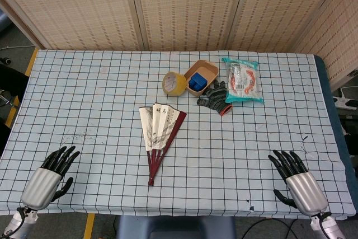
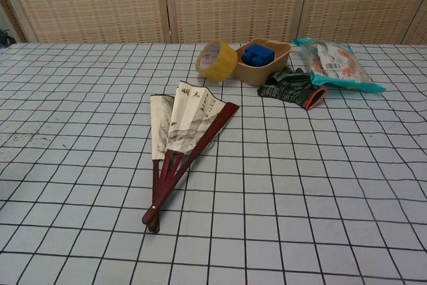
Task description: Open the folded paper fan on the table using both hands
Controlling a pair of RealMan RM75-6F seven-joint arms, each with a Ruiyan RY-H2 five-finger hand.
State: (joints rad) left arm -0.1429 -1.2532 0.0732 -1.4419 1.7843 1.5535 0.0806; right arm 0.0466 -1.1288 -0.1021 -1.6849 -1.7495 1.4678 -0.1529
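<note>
The paper fan (image 1: pixel 159 132) lies near the middle of the table (image 1: pixel 89 93), on a white cloth ruled with a dark grid. It is partly spread: several printed paper leaves fan out toward the far side, while the dark red ribs converge at a pivot (image 2: pixel 151 219) pointing toward the robot. The rightmost guard stick lies along the edge of the leaves (ink painting and characters are visible on the paper in the chest view).

The left hand (image 1: pixel 49 178) hovers above the cloth at the near left corner, well apart from the fan, its dark fingers extended and slightly spread, holding nothing. The right hand (image 1: pixel 295 179) hovers at the near right corner, likewise well apart from the fan, with fingers extended, apart, and empty. Neither hand appears in the chest view.

Beyond the fan, toward the far side, stand a roll of yellow tape (image 1: pixel 174 83) (tilted on its edge) and, just beside it on the right, a tan bowl (image 1: pixel 208 71) containing a blue block (image 1: pixel 196 81). A dark patterned glove (image 1: pixel 214 97) with a red cuff lies against the bowl's near right side. A teal snack packet (image 1: pixel 241 80) lies just right of the glove. Woven reed screens (image 1: pixel 184 6) stand behind the table.
</note>
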